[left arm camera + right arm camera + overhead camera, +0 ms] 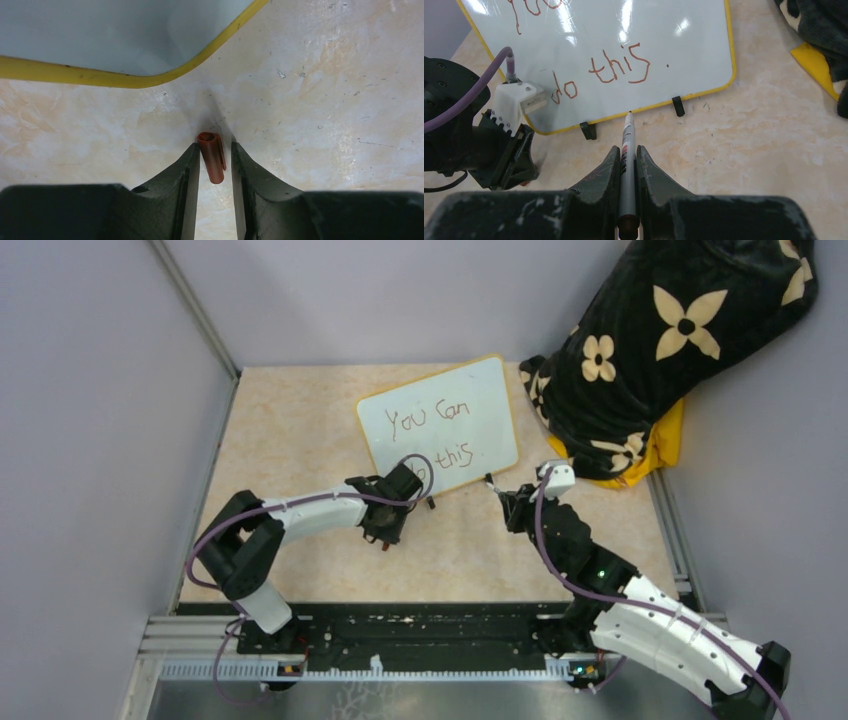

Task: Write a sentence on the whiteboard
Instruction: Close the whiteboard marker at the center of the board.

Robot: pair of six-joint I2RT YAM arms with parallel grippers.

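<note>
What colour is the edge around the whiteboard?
Yellow. The whiteboard has a thin yellow frame, and it shows best in the right wrist view.

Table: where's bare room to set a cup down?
Bare: the far-left patch between the wall and the whiteboard, and the near strip between the left arm and right arm. Crowded: the flowered bundle fills the far-right corner; the left claw and right claw sit by the whiteboard's lower edge.

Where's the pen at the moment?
In the right wrist view the pen sits gripped in the right hand, its tip almost at the whiteboard's lower edge, between its two black feet.
</note>
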